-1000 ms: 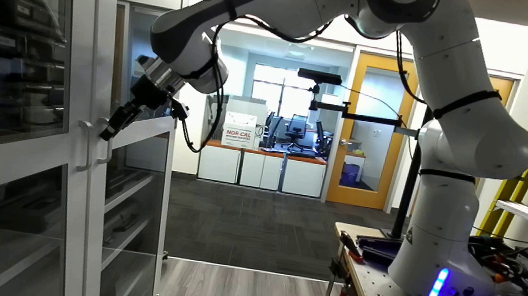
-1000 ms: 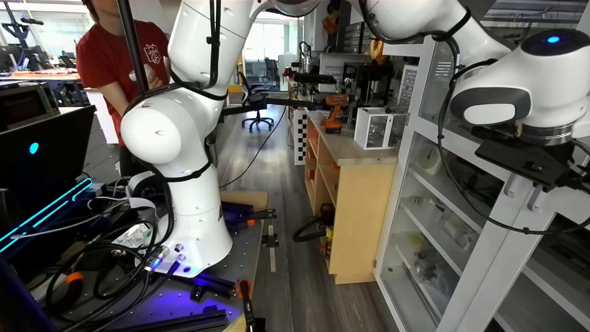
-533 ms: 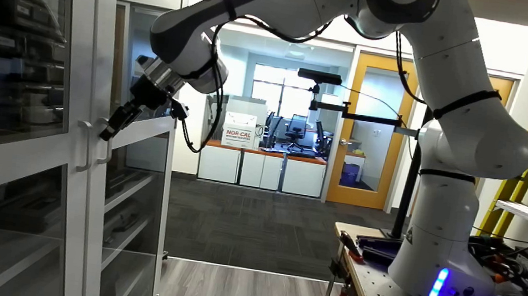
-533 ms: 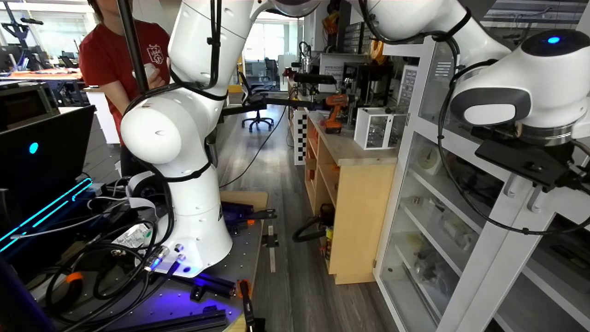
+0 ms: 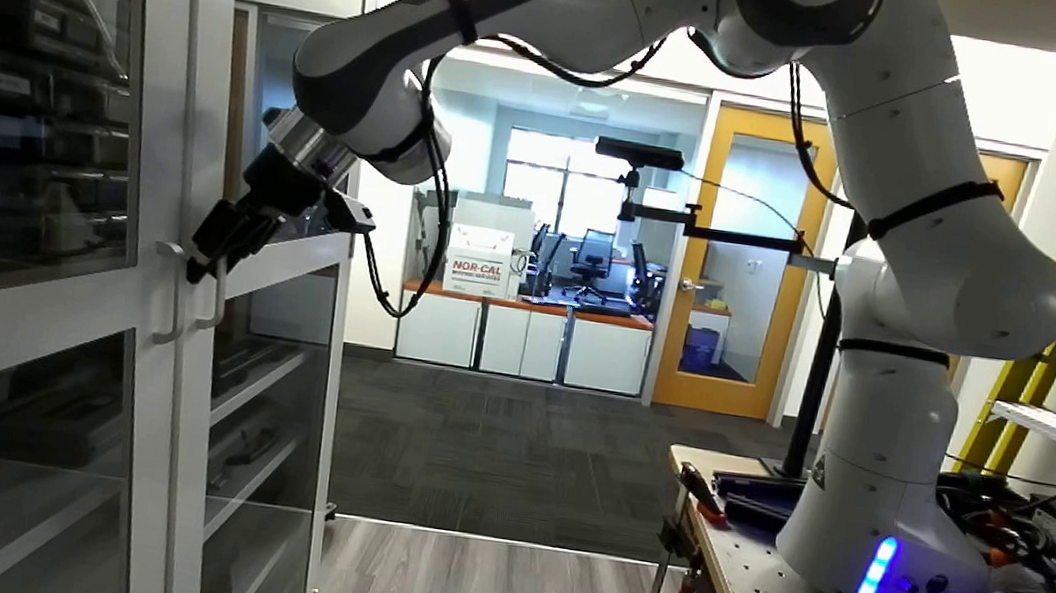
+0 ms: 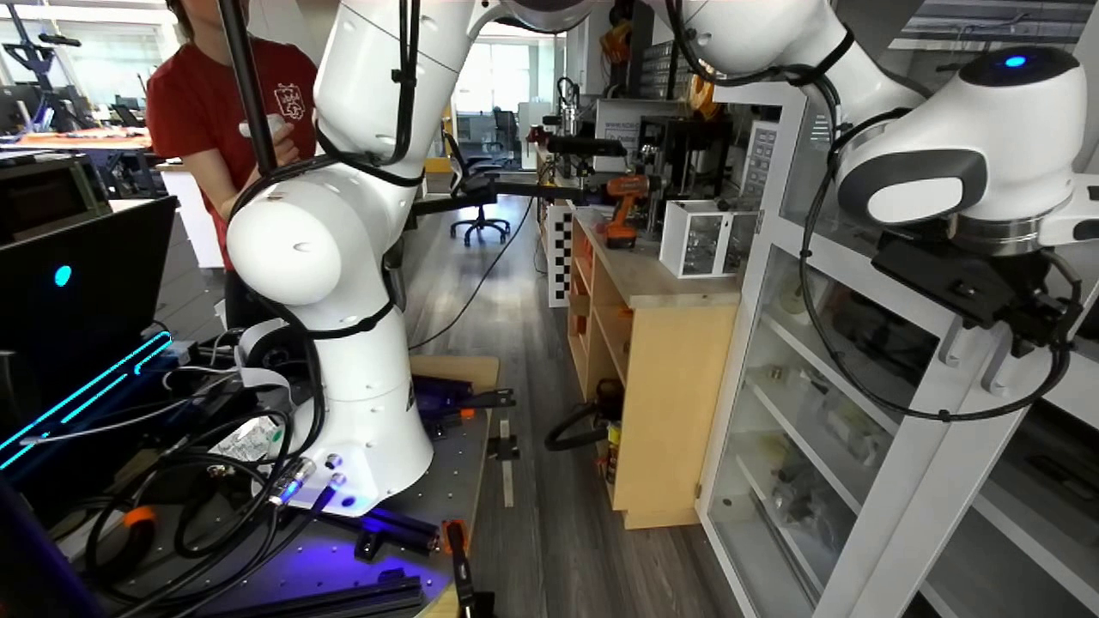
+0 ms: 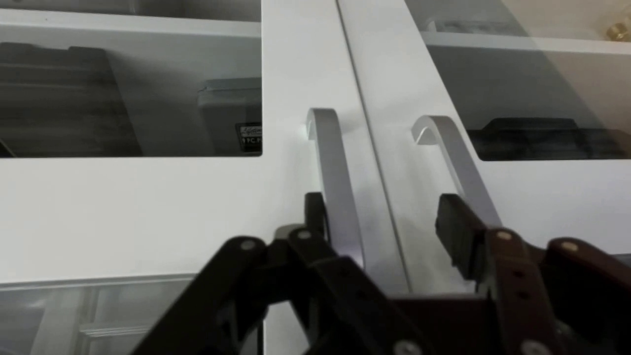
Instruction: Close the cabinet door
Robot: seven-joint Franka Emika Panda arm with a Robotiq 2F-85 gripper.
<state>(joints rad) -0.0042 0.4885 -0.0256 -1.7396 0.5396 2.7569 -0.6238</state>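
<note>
The cabinet has two white-framed glass doors; in the wrist view the left cabinet door (image 7: pixel 148 212) and right door (image 7: pixel 557 197) meet along a thin seam and look about flush. Each carries a grey bar handle, the left handle (image 7: pixel 335 182) and the right handle (image 7: pixel 461 162). My gripper (image 7: pixel 382 204) stands open over the seam. The left handle runs between the fingers, close beside the left finger (image 7: pixel 314 212); I cannot tell if they touch. The right handle runs down behind the right finger (image 7: pixel 456 236). In an exterior view the gripper (image 5: pixel 210 260) is at the door handles (image 5: pixel 174 293).
Boxes and tools sit on shelves behind the glass. A wooden workbench (image 6: pixel 678 378) with an orange drill (image 6: pixel 627 210) adjoins the cabinet. A person in red (image 6: pixel 232 112) stands behind the arm. A cable (image 6: pixel 824 343) loops from the wrist past the doors.
My gripper has gone from shut to open. The hand has shifted slightly towards the cabinet doors in an exterior view. The doors look unmoved.
</note>
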